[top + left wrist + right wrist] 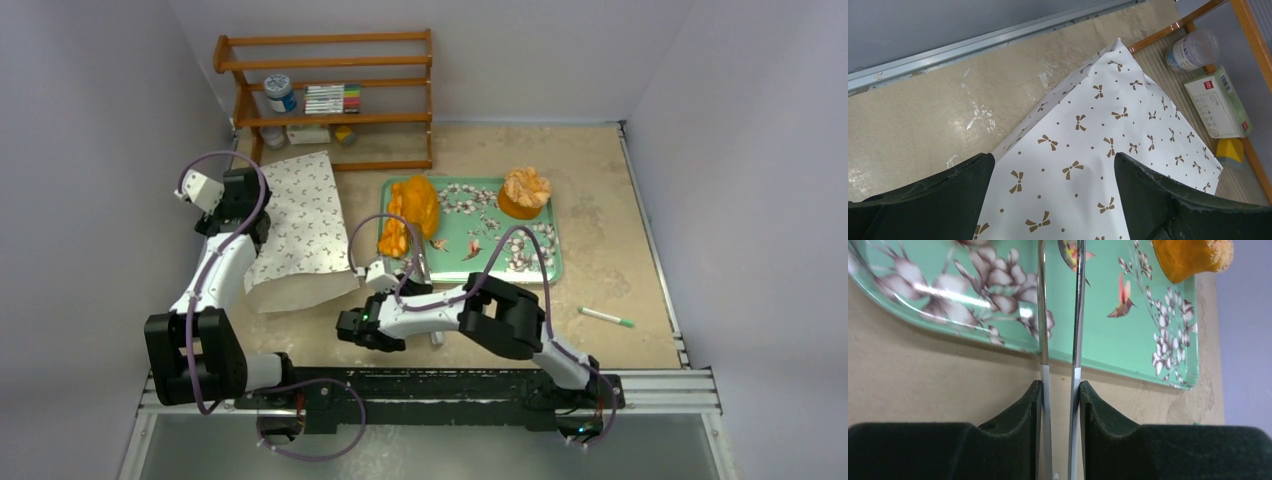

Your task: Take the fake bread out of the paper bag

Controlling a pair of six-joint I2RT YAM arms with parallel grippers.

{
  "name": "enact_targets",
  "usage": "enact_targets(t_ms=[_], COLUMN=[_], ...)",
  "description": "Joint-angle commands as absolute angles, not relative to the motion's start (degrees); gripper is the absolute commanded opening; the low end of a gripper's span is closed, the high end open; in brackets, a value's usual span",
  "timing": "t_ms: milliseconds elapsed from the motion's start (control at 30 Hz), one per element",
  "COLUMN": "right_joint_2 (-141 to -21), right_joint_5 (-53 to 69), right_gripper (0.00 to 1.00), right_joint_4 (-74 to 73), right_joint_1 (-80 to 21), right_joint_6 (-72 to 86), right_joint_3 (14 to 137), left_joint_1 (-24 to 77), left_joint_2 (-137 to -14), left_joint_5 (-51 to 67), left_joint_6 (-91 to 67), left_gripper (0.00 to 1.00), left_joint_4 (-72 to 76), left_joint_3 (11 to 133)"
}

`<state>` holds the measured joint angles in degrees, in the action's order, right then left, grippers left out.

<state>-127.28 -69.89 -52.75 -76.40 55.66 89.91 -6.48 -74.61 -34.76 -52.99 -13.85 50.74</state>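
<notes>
white paper bag [297, 225]: lies flat on the beige table [600, 250], left of the tray, bow print facing up. Near end shows tan.
fake bread [418, 203]: every visible piece sits on the green floral tray [530, 262], none on the bag. Broad orange loaf at the tray's left end, narrower loaf [394, 238] touching it on the left side, pale ruffled pastry [525, 188] at the far right corner. Bag contents: cannot tell.
left gripper [1053, 159]: fingers spread wide, holding nothing. It hovers over the far left part of the bag, and printed paper fills the gap between the fingers.
right gripper [1060, 390]: pinching metal tongs [1043, 330], one pad against each blade. A narrow gap shows between the blades.
tongs reach: blades run out over the tray's near edge, and the tips leave the wrist view. The top view puts them near the narrower loaf; contact cannot be told.
rack [330, 95]: wooden, at the far edge behind the bag, holding a jar [1193, 49], a white box [1220, 102] and markers [332, 98].
pen [605, 317]: on the table, off the tray's near right corner.
</notes>
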Motion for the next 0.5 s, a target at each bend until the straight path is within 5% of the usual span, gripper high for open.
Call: enact_targets(t_ms=[0,467], right_joint_2=[-121.2,-118.24], right_joint_5=[-68.02,-63.91], right_gripper=[0.3,0.5], right_joint_4=[-54.03,-51.17], right_joint_1=[-77.06,-77.08], right_joint_6=[59.76,59.81], right_joint_3=[88.12,85.5], left_joint_1=[-6.98,-7.11], left_joint_2=[-73.01,-73.93], left_joint_5=[-35.65,-34.9], left_joint_6=[-53.84,-53.83], left_gripper=[0.92,0.92], left_joint_4=[-11.0,-10.89], left_joint_3=[50.62,50.56])
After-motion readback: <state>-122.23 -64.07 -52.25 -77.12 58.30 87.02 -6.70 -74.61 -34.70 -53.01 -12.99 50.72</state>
